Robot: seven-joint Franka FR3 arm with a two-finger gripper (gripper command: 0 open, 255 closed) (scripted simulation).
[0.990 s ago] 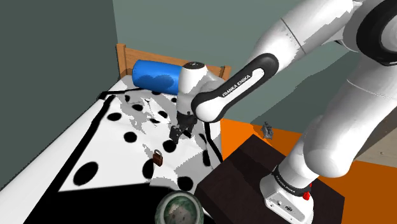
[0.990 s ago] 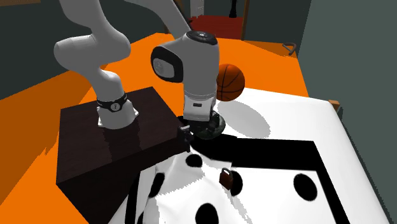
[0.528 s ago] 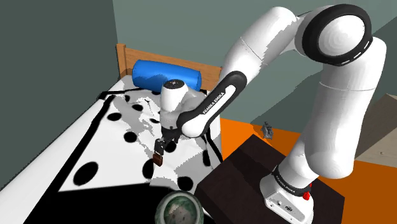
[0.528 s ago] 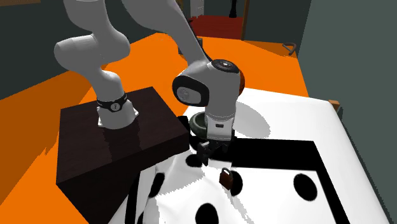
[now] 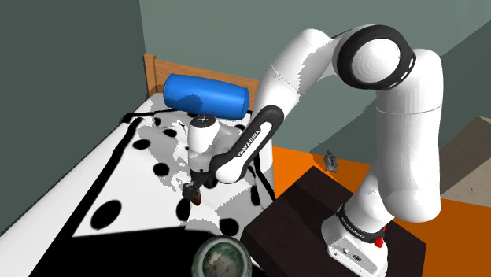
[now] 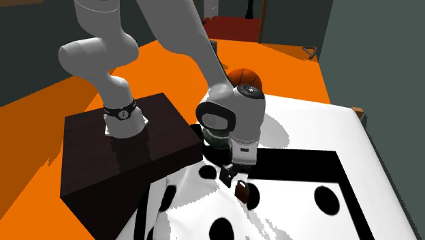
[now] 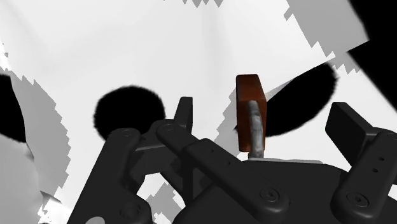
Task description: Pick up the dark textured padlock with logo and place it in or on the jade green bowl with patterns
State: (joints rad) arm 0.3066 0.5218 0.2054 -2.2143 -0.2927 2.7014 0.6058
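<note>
Shoulder view: on the spotted white bedcover [image 5: 118, 181], the gripper [image 5: 191, 189] hangs just over the reddish-brown padlock [image 5: 194, 198]. Its fingers are spread wide astride the padlock without touching it, shackle end toward the palm. The greenish bowl [image 5: 223, 258] lies at five o'clock.

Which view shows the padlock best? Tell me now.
The wrist view: the padlock sits close up between the open jaws, brown body and grey shackle plain. The shoulder and second exterior views show it small, just beneath the jaws.
</note>
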